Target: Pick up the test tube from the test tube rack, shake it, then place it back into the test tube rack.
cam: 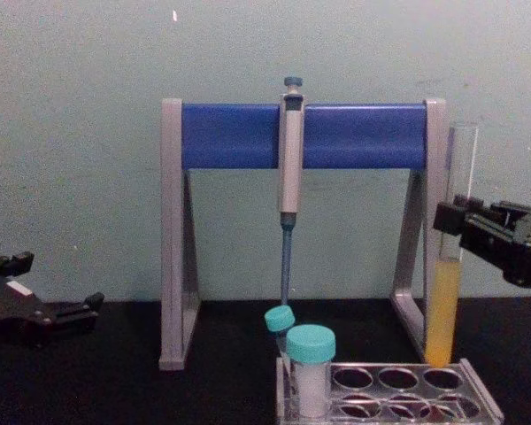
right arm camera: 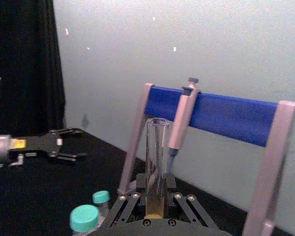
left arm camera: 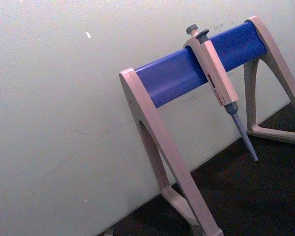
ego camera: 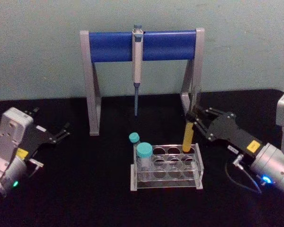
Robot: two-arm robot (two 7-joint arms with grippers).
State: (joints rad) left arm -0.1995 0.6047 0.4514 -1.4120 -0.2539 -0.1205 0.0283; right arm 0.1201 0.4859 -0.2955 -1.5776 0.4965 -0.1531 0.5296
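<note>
The head camera looked forward and down on the desk, with the test tube rack near and the pipette stand behind. The chest camera sat lower, facing that stand level. Both wrist cameras also faced the stand, the right one close behind the test tube.

You have two arms ending in black linkage grippers. The left gripper sits on a boxy silver-grey wrist housing with a yellow label and a green light. The right gripper has a yellow label, a rounded silver wrist, a blue light, a looping dark cable and silver screws.
</note>
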